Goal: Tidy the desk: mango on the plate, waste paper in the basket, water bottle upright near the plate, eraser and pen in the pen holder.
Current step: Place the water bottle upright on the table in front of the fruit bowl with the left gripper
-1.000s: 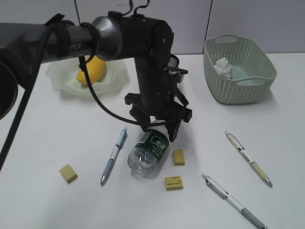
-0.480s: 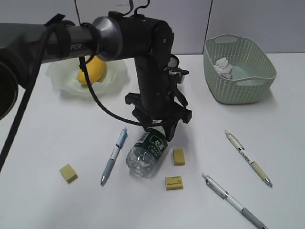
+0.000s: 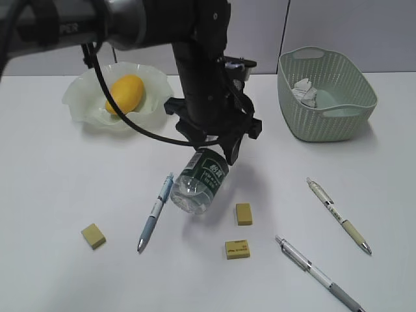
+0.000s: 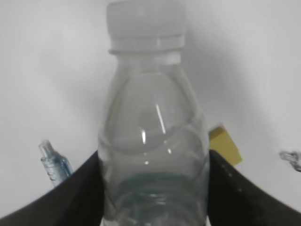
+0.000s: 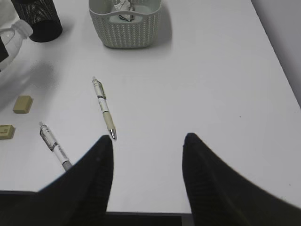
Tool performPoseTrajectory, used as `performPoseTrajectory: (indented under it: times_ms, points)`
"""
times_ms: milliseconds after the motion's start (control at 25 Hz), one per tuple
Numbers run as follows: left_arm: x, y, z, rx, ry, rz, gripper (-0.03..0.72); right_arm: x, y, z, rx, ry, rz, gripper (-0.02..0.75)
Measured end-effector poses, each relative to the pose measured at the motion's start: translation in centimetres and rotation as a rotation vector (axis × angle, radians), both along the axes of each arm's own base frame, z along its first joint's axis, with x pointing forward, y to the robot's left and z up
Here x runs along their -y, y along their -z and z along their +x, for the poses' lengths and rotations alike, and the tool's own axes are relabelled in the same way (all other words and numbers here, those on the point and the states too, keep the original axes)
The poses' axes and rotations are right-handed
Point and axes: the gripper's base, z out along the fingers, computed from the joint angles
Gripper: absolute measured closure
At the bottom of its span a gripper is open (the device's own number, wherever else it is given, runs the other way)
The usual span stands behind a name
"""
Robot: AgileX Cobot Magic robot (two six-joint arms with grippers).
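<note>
My left gripper (image 3: 209,158) is shut on the water bottle (image 3: 200,182) around its green label. It holds the bottle tilted above the desk (image 3: 58,182), and in the left wrist view both black fingers (image 4: 70,193) press the clear body (image 4: 155,141) below the white cap (image 4: 146,23). The mango (image 3: 125,93) lies in the wavy plate (image 3: 84,107). Waste paper (image 3: 304,91) sits inside the basket (image 3: 325,123). A blue pen (image 3: 156,211), two white pens (image 3: 338,214) (image 3: 318,273) and three yellow erasers (image 3: 93,235) (image 3: 243,214) (image 3: 237,249) lie on the desk. My right gripper (image 5: 148,146) is open over bare desk. The pen holder (image 5: 36,19) stands beside the basket (image 5: 126,23).
The desk's near edge (image 5: 141,213) runs just below my right gripper. In the exterior view the left arm (image 3: 201,78) hides the pen holder. A grey wall closes off the back.
The left gripper closed on the bottle lying on the desk and lifted it, so it now hangs tilted in the air. The arm rose. The right gripper has not moved.
</note>
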Motion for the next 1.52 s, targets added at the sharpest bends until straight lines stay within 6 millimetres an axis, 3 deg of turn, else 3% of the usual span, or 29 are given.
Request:
performPoseTrajectory:
  times_ms: [240, 360, 560, 840, 1040, 1240, 1400, 1520]
  points:
    - [-1.9, -4.1, -2.1, 0.022, -0.042, -0.034, 0.239, 0.0, 0.0, 0.0, 0.000, 0.000, 0.000, 0.351]
    - [-4.0, -6.0, -3.7, 0.021, -0.068, -0.029, 0.239, 0.0, 0.0, 0.0, 0.000, 0.000, 0.000, 0.351]
    - [-9.9, -7.9, -6.1, 0.077, -0.172, -0.036, 0.239, 0.0, 0.0, 0.0, 0.000, 0.000, 0.000, 0.351]
    - [-17.8, -10.5, -7.4, 0.463, -0.348, -0.299, 0.239, 0.0, 0.0, 0.0, 0.000, 0.000, 0.000, 0.351]
    - [-21.0, -8.6, -7.8, 0.685, -0.402, -0.414, 0.239, 0.0, 0.0, 0.0, 0.000, 0.000, 0.000, 0.351]
    - [-22.4, -5.1, -8.7, 0.996, -0.271, -0.549, 0.239, 0.0, 0.0, 0.0, 0.000, 0.000, 0.000, 0.351]
    - [-23.4, -2.2, -9.5, 1.116, -0.238, -0.645, 0.239, 0.0, 0.0, 0.0, 0.000, 0.000, 0.000, 0.351]
    - [-24.1, -0.1, -8.6, 1.150, -0.253, -0.632, 0.239, 0.0, 0.0, 0.0, 0.000, 0.000, 0.000, 0.351]
